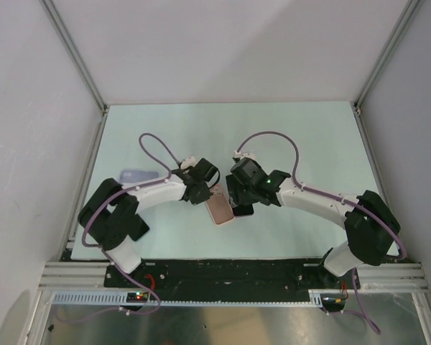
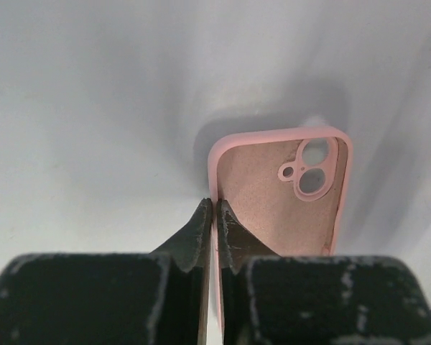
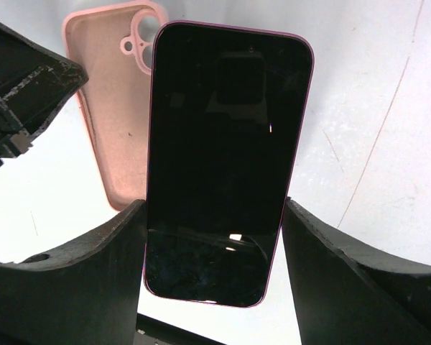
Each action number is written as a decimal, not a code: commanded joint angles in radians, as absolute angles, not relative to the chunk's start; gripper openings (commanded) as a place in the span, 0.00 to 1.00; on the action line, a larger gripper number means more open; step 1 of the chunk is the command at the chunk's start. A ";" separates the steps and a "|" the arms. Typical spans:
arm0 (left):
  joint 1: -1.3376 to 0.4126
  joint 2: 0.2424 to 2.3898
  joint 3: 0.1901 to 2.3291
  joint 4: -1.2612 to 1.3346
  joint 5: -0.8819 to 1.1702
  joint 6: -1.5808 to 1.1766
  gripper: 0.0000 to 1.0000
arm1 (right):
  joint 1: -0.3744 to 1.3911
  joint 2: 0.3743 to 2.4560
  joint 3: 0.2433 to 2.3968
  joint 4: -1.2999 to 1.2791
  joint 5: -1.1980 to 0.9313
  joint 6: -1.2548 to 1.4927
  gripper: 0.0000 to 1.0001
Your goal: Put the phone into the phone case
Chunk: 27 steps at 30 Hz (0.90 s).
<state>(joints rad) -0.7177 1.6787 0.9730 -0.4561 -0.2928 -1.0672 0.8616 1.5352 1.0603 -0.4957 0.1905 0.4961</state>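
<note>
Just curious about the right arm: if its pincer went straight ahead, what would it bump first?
Probably the table, its held phone touching first; the pink case lies slightly aside. Depth is unclear.

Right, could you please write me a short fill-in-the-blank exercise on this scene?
1. The left end effector pinches the wall of the ___.
2. The right end effector holds the ___ by its long edges.
3. The pinched item is coloured ___.
Missing words: case; phone; pink.
</note>
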 commanded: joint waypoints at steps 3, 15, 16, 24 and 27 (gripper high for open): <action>-0.721 1.522 0.876 -0.469 -0.335 -1.107 0.07 | 0.921 1.527 1.065 -0.420 0.177 0.469 0.30; -0.702 1.426 0.793 -0.470 -0.343 -1.163 0.34 | 1.020 1.623 1.124 -0.385 0.158 0.448 0.30; -0.693 1.418 0.793 -0.471 -0.341 -1.154 0.36 | 1.026 1.635 1.133 -0.384 0.157 0.447 0.30; -0.551 1.321 0.788 -0.470 -0.312 -1.044 0.46 | 1.059 1.718 1.204 -0.392 0.144 0.440 0.30; -0.523 1.310 0.794 -0.471 -0.302 -1.019 0.46 | 1.071 1.750 1.239 -0.401 0.146 0.439 0.30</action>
<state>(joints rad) -0.5522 1.3457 0.7971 -0.4801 -0.3019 -1.0782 1.0557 1.7233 1.1542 -0.4351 0.1429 0.4507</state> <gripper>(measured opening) 0.462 0.709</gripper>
